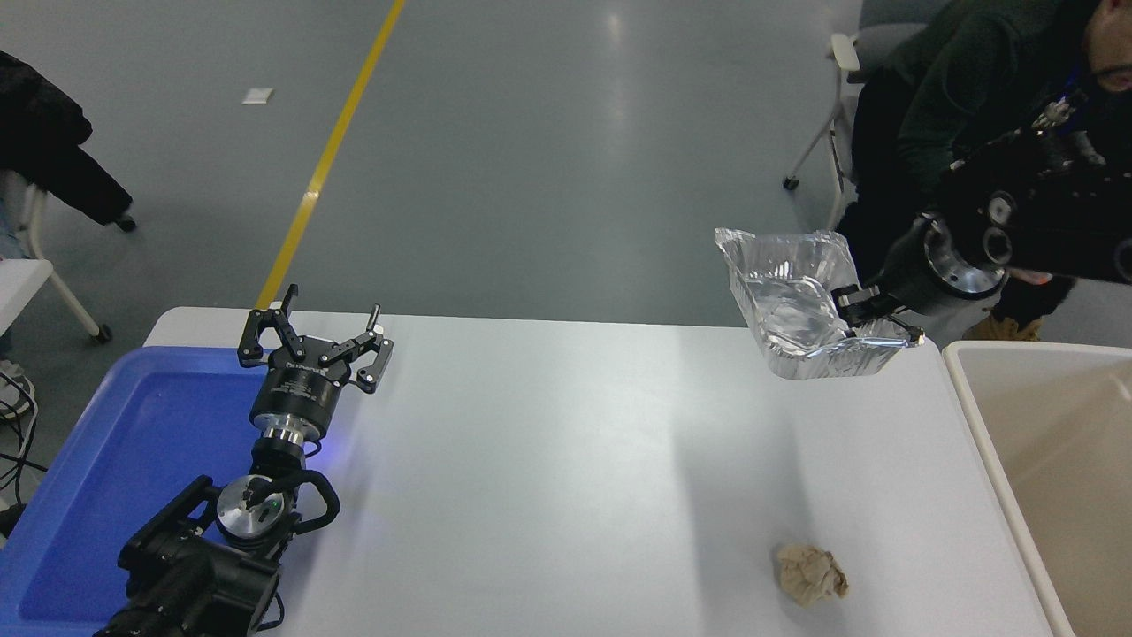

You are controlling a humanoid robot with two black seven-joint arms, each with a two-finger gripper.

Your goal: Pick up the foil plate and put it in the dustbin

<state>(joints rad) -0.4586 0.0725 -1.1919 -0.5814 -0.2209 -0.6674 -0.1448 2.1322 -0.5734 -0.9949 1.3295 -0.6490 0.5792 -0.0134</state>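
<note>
The foil plate (796,305) is a shiny silver tray with a crimped rim. It hangs high in the air over the table's far right part. My right gripper (862,314) is shut on its right rim and holds it tilted. The dustbin (973,389) is a beige bin with a thick pale rim at the right edge, below and to the right of the plate. My left gripper (314,341) is open and parked at the lower left, over the table's left part.
A flat blue tray (133,442) lies at the left under the left arm. A crumpled brown paper ball (811,575) lies at the front right of the white table (548,478). A person (946,80) sits at the far right behind my right arm.
</note>
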